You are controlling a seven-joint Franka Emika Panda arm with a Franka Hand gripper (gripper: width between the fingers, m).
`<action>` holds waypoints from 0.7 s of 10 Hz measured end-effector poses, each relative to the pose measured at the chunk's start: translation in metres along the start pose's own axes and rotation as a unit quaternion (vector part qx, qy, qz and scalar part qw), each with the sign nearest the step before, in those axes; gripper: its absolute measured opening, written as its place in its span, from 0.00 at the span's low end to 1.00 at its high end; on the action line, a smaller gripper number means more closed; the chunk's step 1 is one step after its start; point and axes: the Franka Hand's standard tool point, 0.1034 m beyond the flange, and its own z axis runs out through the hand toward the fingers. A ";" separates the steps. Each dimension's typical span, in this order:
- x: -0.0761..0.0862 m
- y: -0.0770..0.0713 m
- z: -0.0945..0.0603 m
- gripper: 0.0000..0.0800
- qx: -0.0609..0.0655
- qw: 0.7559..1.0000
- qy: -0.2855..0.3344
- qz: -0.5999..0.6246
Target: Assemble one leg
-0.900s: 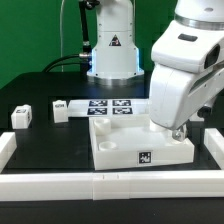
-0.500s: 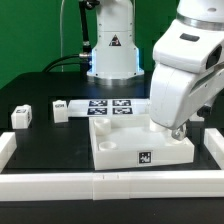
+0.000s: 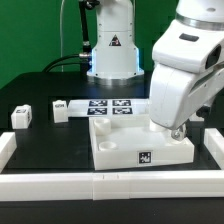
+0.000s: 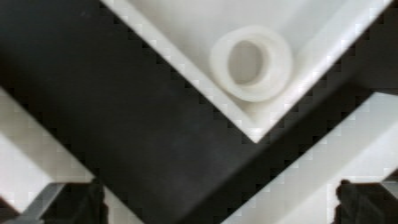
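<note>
Two small white legs with tags stand on the black table at the exterior view's left, one near the edge and one further in. The large white panel lies in the middle. My gripper hangs low by the panel's front corner on the exterior view's right, far from both legs. In the wrist view my gripper is open and empty, its dark fingertips wide apart. A corner of the panel with a round recess lies below it.
The marker board lies behind the panel. White rails border the table at the front and on both sides. The robot's base stands at the back.
</note>
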 end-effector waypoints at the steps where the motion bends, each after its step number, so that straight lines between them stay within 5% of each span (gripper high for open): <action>1: -0.010 -0.002 0.002 0.81 -0.019 0.999 0.023 -0.023; 3: -0.046 -0.015 0.009 0.81 -0.068 0.991 0.066 -0.093; 4: -0.058 -0.022 0.014 0.81 -0.079 0.989 0.073 -0.106; 7: -0.065 -0.033 0.018 0.81 -0.083 0.988 0.076 -0.109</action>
